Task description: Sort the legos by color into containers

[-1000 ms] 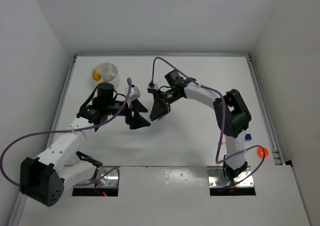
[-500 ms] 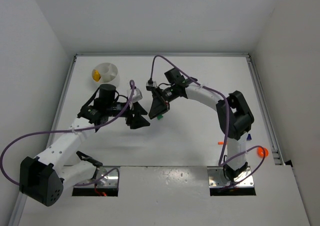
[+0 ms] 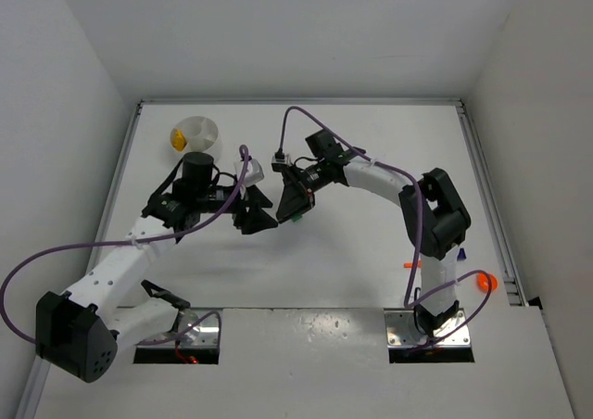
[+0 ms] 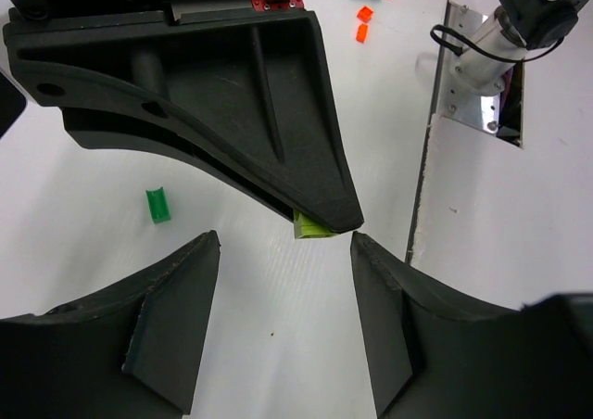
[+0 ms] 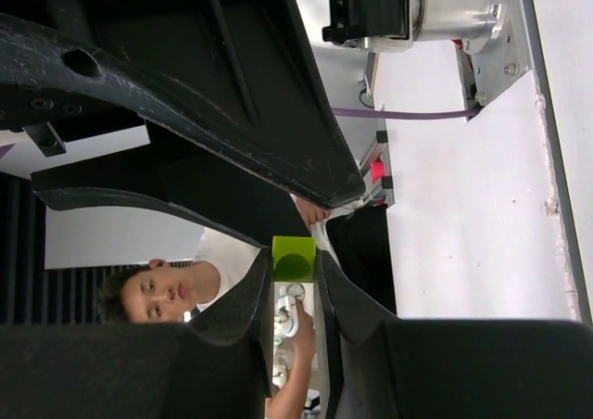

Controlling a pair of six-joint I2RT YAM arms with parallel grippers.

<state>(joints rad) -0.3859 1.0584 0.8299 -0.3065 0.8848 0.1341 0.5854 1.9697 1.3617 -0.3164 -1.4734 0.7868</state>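
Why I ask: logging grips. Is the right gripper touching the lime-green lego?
Touching. The right wrist view shows the lime-green lego wedged between the right gripper's two fingers, both pressed against its sides with no gap.

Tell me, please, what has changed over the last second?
The left gripper narrowed its jaws beside the right gripper. The right arm shifted slightly. The right gripper stays shut on the green brick; the dish is unmoved.

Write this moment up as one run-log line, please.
right gripper: shut on green lego | left gripper: open, jaws facing that lego | dish: yellow lego inside
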